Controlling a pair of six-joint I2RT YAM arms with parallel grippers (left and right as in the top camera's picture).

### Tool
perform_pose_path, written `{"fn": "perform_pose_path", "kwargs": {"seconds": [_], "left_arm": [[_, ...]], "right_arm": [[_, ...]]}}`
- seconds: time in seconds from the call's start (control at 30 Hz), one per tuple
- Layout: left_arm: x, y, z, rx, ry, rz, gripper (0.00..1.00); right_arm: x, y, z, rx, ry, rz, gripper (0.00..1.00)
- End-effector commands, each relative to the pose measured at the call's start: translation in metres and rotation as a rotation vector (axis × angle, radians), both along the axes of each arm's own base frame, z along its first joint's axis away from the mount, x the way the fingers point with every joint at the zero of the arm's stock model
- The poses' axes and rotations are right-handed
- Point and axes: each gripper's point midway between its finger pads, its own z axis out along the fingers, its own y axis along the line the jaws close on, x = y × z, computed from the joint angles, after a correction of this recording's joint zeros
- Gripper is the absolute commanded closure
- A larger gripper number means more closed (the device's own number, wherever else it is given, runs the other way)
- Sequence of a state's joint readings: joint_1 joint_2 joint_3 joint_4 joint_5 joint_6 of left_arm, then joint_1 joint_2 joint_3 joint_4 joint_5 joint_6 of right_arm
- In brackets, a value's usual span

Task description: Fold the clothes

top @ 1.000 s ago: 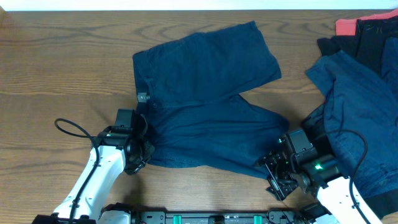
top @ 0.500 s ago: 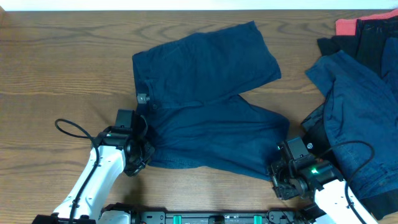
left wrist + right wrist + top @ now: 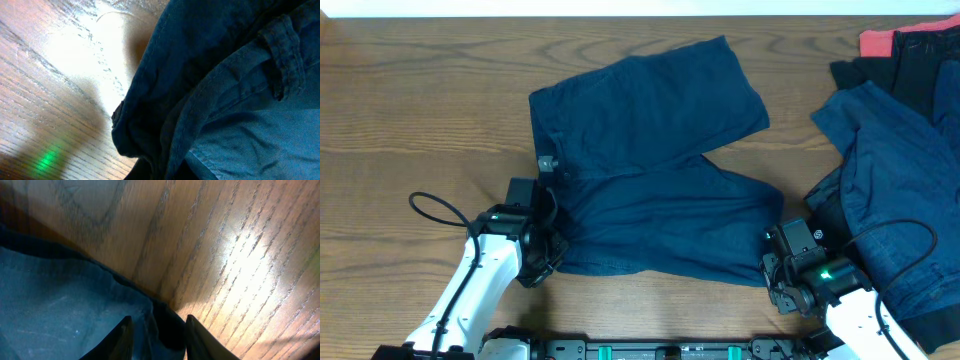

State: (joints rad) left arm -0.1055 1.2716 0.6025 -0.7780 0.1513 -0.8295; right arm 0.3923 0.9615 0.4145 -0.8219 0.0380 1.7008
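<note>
— Overhead first. How many garments, and lying which way?
— One pair of navy shorts [image 3: 650, 170], spread flat in the middle of the table [image 3: 420, 100]. Waistband at the left, running far to near. Two legs pointing right, splayed in a V: one toward the far right, the other toward the near right. Long axis left to right, then. One small grey tab [image 3: 549, 160] on the waistband.
— And off to the side?
— A heap of clothes [image 3: 905, 170] at the right edge, apart from the far leg, near the other. Navy cloth on top; behind it one black piece [image 3: 920, 70] and one coral-red piece [image 3: 876, 42]. Number of navy pieces in there: impossible to tell.
— Grippers?
— Two. Left gripper [image 3: 550, 252] at the near end of the waistband, clamped on that corner. Right gripper [image 3: 772, 270] at the hem of the near leg. One black cable [image 3: 430, 205] looping out beside the left arm.
— Left wrist view?
— Filled with navy cloth, close up: one belt loop [image 3: 282, 55], a stitched seam, fabric gathered down toward the bottom edge. Wood at the left, with one green glow [image 3: 46, 160] on it.
— Right wrist view?
— Two fingers [image 3: 125, 335] at the bottom edge, narrowly apart, with a dark fold of the hem [image 3: 165, 325] lying between. Pinched tight or merely straddled: cannot tell. Wood grain beyond, brightly lit.
</note>
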Motion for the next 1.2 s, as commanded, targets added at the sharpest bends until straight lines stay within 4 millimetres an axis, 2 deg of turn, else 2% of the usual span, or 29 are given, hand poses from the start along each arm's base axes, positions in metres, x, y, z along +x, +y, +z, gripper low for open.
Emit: {"fn": "perform_pose_path", "kwargs": {"seconds": [0.0,0.13,0.37,0.47,0.63,0.7,0.73,0.8,0.83,1.0,1.07,1.17], "left_arm": [[0.007,0.001,0.007,0.003,-0.024,-0.012,0.94],[0.006,0.001,0.007,0.004,-0.02,-0.012,0.94],[0.006,0.001,0.007,0.004,-0.02,-0.012,0.94],[0.006,0.001,0.007,0.004,-0.02,-0.012,0.95],[0.006,0.001,0.007,0.004,-0.02,-0.018,0.94],[0.004,0.002,0.007,0.005,-0.013,-0.019,0.94],[0.003,0.002,0.007,0.005,-0.009,-0.02,0.94],[0.0,0.002,0.007,0.006,0.001,-0.025,0.94],[0.0,0.002,0.007,0.007,0.004,-0.027,0.94],[-0.004,0.002,0.007,0.008,0.018,-0.04,0.94],[-0.007,0.003,0.01,0.009,0.028,-0.067,0.94],[-0.015,0.003,0.021,0.01,0.04,-0.136,0.94]], "right_arm": [[-0.001,-0.002,-0.002,-0.013,-0.003,0.002,0.67],[-0.006,0.008,-0.002,0.043,0.022,0.026,0.66],[-0.015,0.017,-0.002,0.095,0.065,0.053,0.59],[-0.02,0.019,-0.003,0.108,0.086,0.065,0.59],[-0.017,0.015,-0.005,0.081,0.081,0.061,0.62],[-0.017,0.015,-0.007,0.077,0.091,0.06,0.67],[-0.017,0.016,-0.009,0.077,0.101,0.061,0.75],[-0.017,0.016,-0.012,0.074,0.113,0.061,0.99],[-0.016,0.017,-0.013,0.075,0.113,0.071,0.99],[0.018,0.027,-0.007,0.049,-0.045,0.311,0.99],[0.033,0.022,0.002,-0.013,-0.104,0.368,0.99],[0.056,0.005,0.028,-0.166,-0.166,0.454,0.99]]}}
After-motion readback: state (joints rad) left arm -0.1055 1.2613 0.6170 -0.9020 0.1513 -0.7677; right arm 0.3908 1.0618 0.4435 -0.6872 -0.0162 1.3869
